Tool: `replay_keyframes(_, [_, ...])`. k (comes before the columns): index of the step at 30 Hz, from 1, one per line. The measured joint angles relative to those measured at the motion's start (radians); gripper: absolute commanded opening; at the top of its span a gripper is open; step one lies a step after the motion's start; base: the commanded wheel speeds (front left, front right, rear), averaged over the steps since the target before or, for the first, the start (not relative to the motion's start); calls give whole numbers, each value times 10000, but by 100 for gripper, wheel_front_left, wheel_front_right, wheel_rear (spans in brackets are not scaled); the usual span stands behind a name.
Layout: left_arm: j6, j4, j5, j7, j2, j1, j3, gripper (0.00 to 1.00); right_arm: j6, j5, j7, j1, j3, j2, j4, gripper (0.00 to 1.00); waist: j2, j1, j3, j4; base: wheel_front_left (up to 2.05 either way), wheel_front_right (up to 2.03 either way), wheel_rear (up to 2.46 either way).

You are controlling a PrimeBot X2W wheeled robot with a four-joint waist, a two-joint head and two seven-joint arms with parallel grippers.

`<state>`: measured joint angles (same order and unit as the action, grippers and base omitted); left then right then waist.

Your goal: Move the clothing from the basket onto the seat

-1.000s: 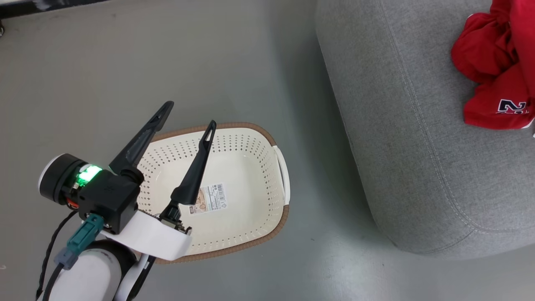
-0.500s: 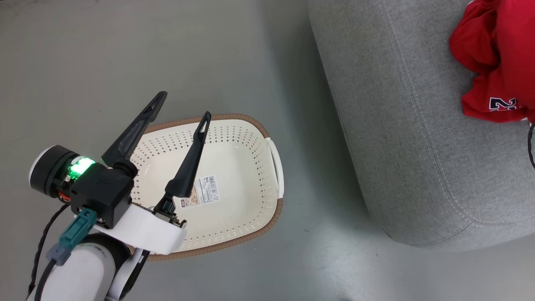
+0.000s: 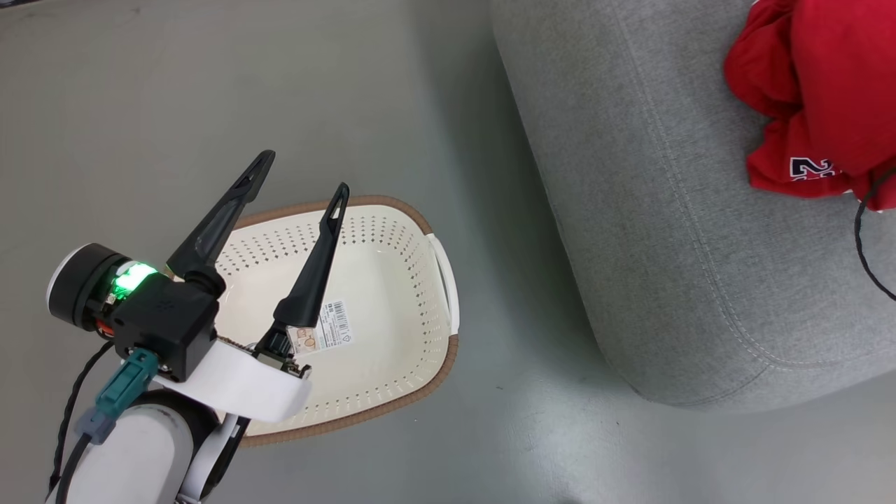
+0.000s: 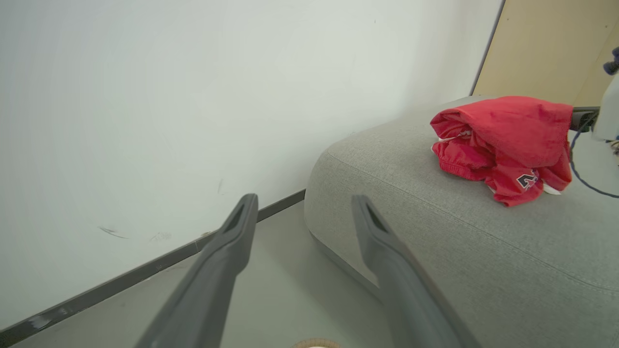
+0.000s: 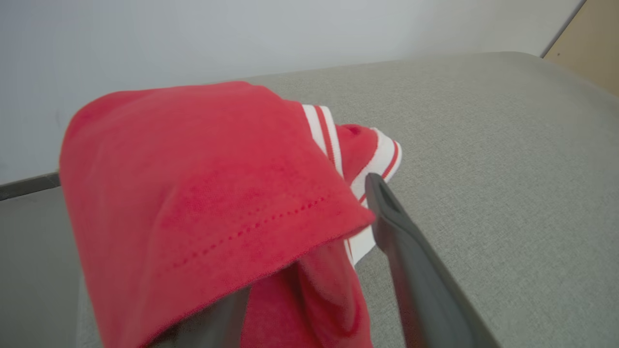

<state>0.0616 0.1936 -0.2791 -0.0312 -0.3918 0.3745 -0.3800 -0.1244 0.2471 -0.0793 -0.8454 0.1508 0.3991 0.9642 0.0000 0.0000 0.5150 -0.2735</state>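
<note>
One basket (image 3: 413, 231): sat on the floor (image 3: 210, 105), barcode sticker (image 3: 325, 329) inside, print unreadable.
Left gripper (image 3: 304, 172): spread wide above the basket, held nothing.
Right gripper (image 5: 314, 188): fingers stood apart, clothing (image 3: 805, 84) draped over one.
Clothing: lay heaped on the seat (image 3: 630, 210), dark "2" showing.

The basket (image 3: 392, 231) is showing smooth, slightly glossy perforated plastic; the seat (image 3: 630, 210) is presenting matt woven cloth (stitched seams); the clothing (image 3: 812, 84) is appearing as soft fabric.

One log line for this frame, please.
basket empty | clothing piled on seat | left gripper open, over basket | right gripper open, clothing draped over one finger
</note>
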Motion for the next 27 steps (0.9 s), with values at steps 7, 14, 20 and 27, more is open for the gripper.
replay_keyframes(7, [2,-153,-69,-134,107,0,21,100,0,453,-199,223,-148,8,-44,100,0,0,-112,-200,0,0,0])
replay_keyframes(14, [13,-324,-96,-324,173,-2,36,100,0,725,-548,956,-391,-35,-217,100,0,0,-282,-424,0,0,0])
replay_keyframes(20, [90,-464,-178,-491,245,-18,59,100,0,1047,-840,1613,-516,-35,-345,100,0,0,-457,-604,0,0,0])
replay_keyframes(27, [180,-706,-270,-740,330,-88,228,100,0,1216,-1120,2127,-732,-56,-895,100,0,0,-737,-738,0,0,0])
